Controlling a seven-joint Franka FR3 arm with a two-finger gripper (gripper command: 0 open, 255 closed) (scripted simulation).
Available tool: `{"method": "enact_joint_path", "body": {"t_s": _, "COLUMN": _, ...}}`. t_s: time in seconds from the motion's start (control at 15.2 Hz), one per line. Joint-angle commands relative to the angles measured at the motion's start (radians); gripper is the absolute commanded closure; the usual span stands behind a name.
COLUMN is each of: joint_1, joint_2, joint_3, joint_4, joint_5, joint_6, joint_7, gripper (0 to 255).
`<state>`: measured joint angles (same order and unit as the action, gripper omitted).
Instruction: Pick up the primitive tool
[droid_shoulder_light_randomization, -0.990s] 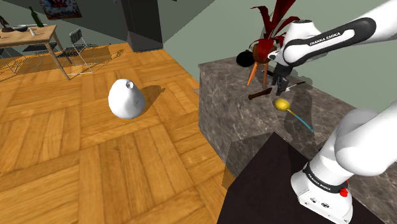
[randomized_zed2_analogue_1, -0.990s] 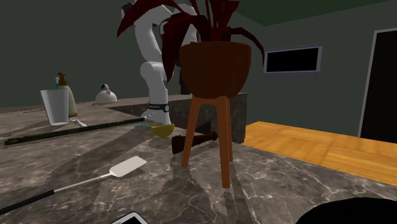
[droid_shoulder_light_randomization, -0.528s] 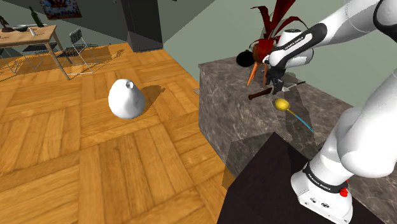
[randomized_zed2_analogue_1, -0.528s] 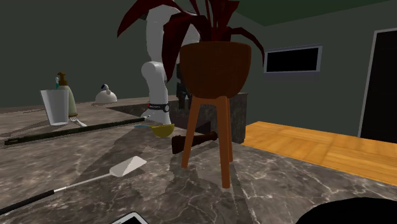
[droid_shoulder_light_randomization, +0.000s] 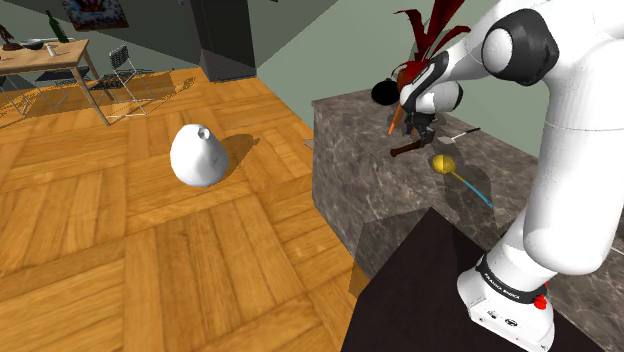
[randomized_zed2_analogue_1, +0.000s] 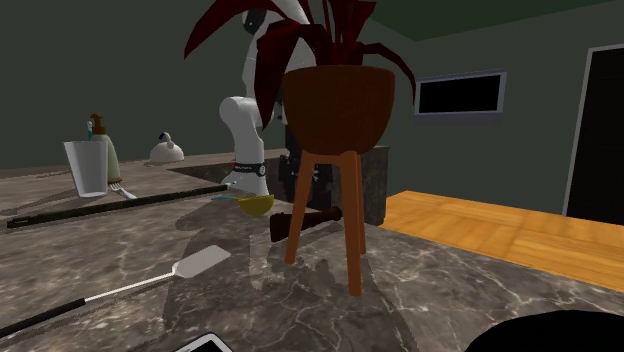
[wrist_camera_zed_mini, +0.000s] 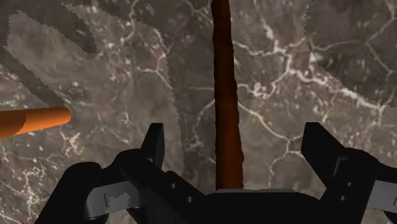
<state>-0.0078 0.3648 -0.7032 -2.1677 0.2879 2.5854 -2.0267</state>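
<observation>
1. We see the gripper (droid_shoulder_light_randomization: 421, 134) low over the dark marbled counter (droid_shoulder_light_randomization: 350, 130), at the foot of the potted plant (droid_shoulder_light_randomization: 411, 76); the white arm (droid_shoulder_light_randomization: 565, 150) bends down to it from above the stand.
2. In the wrist view the gripper (wrist_camera_zed_mini: 233, 137) is spread wide; its two black fingers (wrist_camera_zed_mini: 153, 143) stand far apart, with bare marble showing inside each of them.
3. The primitive tool (wrist_camera_zed_mini: 224, 83), a long, thin, dark red-brown stick, runs straight out from between the fingers; neither finger touches it, so it is not held.
4. In the shoulder view the primitive tool (droid_shoulder_light_randomization: 408, 149) lies flat on the counter just below the gripper, between the plant's legs and the yellow ladle (droid_shoulder_light_randomization: 443, 164); the ladle's blue handle points away from the stand.
5. In the second exterior view the primitive tool (randomized_zed2_analogue_1: 322, 217) lies on the counter behind the orange legs of the plant stand (randomized_zed2_analogue_1: 354, 230); one leg crosses in front of it; the yellow ladle (randomized_zed2_analogue_1: 257, 204) sits near its end toward that view's left.
6. One orange stand leg (wrist_camera_zed_mini: 32, 119) shows beside the gripper in the wrist view, apart from the tool.
7. Nearer the second exterior camera lie a pale spatula (randomized_zed2_analogue_1: 200, 263) and, farther toward that view's left, a glass (randomized_zed2_analogue_1: 87, 167).
8. A white egg-shaped object (droid_shoulder_light_randomization: 197, 155) rests on the wooden floor (droid_shoulder_light_randomization: 120, 250), well apart from the counter.
</observation>
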Motion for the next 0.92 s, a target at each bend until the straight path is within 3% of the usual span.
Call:
{"method": "enact_joint_path", "body": {"t_s": 0.0, "joint_1": -0.021, "joint_2": 0.026, "joint_3": 0.024, "joint_4": 0.011, "joint_5": 0.025, "joint_6": 0.015, "joint_7": -0.03, "gripper": 0}}
{"method": "enact_joint_path", "body": {"t_s": 0.46, "joint_1": -0.064, "joint_2": 0.086, "joint_3": 0.078, "joint_4": 0.012, "joint_5": 0.087, "joint_6": 0.069, "joint_7": -0.07, "gripper": 0}}
{"method": "enact_joint_path", "body": {"t_s": 0.53, "joint_1": -0.064, "joint_2": 0.087, "joint_3": 0.079, "joint_4": 0.012, "joint_5": 0.087, "joint_6": 0.071, "joint_7": -0.07, "gripper": 255}}
{"method": "enact_joint_path", "body": {"t_s": 0.86, "joint_1": -0.065, "joint_2": 0.088, "joint_3": 0.079, "joint_4": 0.012, "joint_5": 0.088, "joint_6": 0.071, "joint_7": -0.072, "gripper": 255}}
